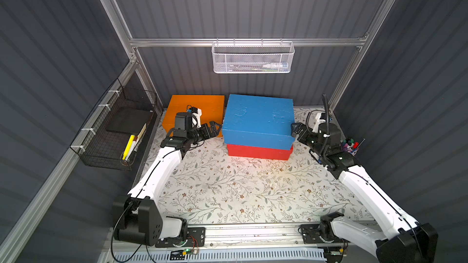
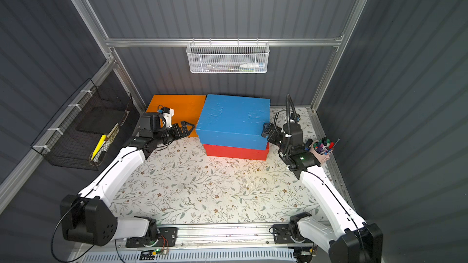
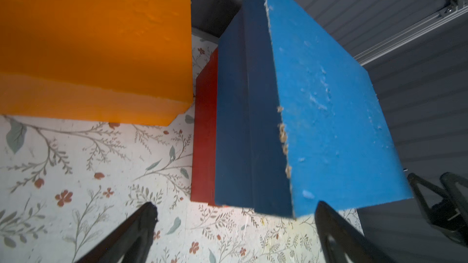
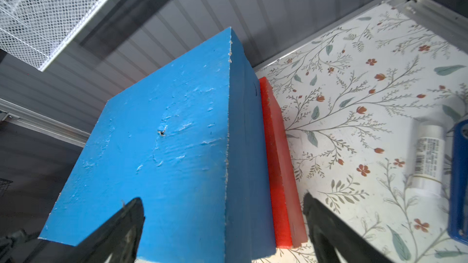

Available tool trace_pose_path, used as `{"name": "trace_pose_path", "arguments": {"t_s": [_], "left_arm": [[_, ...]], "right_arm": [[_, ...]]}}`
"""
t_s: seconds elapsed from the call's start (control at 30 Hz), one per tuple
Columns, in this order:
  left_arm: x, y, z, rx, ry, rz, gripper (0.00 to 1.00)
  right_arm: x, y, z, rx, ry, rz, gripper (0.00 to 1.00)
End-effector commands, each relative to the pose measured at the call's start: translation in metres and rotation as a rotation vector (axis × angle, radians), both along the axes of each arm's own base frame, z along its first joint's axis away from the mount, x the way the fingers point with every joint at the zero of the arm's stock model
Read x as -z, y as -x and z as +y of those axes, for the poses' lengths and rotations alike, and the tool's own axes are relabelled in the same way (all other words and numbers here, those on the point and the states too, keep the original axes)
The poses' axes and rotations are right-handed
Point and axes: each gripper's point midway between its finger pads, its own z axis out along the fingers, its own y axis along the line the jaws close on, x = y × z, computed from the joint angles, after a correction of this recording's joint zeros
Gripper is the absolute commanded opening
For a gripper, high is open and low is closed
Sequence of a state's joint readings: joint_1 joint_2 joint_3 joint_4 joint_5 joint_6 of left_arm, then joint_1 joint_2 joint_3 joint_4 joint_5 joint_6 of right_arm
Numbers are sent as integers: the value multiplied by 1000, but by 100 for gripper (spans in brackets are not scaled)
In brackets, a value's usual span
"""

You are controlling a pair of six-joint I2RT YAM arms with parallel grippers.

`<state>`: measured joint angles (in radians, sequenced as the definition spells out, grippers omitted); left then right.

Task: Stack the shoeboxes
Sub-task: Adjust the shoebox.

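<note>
Two pairs of jaws stand spread wide and hold nothing. The left gripper (image 1: 214,129) is just beside the left end of the blue box (image 1: 258,117). The right gripper (image 1: 295,129) is at its right end, and one finger seems to be over the lid edge. The blue box lies a little askew on the red box (image 1: 258,151), and the orange box (image 1: 212,107) stands on the table (image 1: 228,185) just beside them. If you draw the right arm back carelessly, that finger may catch the lid and shift the blue box. The right wrist may also knock the pen cup (image 2: 321,149). Both arms reach forward and low, with the wrists turned inward.
</note>
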<state>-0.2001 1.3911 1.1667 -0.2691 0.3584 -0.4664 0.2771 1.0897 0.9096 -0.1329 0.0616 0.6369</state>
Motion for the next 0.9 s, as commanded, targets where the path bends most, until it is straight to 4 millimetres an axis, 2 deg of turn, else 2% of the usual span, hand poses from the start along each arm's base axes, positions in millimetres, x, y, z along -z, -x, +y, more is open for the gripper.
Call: {"name": "trace_pose_path", "arguments": {"t_s": [0.0, 0.13, 0.2, 0.3, 0.43, 0.67, 0.87], "left_arm": [[1, -9, -8, 33, 25, 46, 99], [3, -27, -19, 76, 40, 64, 99], [-9, -40, -29, 122, 57, 38, 99], [-7, -46, -39, 149, 105, 59, 99], [-4, -49, -48, 165, 134, 78, 99], [3, -45, -82, 243, 138, 98, 99], [7, -47, -91, 252, 139, 113, 99]], "right_arm": [[-11, -8, 8, -34, -48, -24, 99], [-7, -16, 11, -50, -62, 1, 99], [-5, -19, 11, -51, -59, 6, 99], [-4, -20, 9, -47, -59, -1, 99], [1, -23, 9, -51, -63, 15, 99], [6, -22, 0, -31, -65, 20, 99], [10, -23, -3, -34, -77, 34, 99]]}}
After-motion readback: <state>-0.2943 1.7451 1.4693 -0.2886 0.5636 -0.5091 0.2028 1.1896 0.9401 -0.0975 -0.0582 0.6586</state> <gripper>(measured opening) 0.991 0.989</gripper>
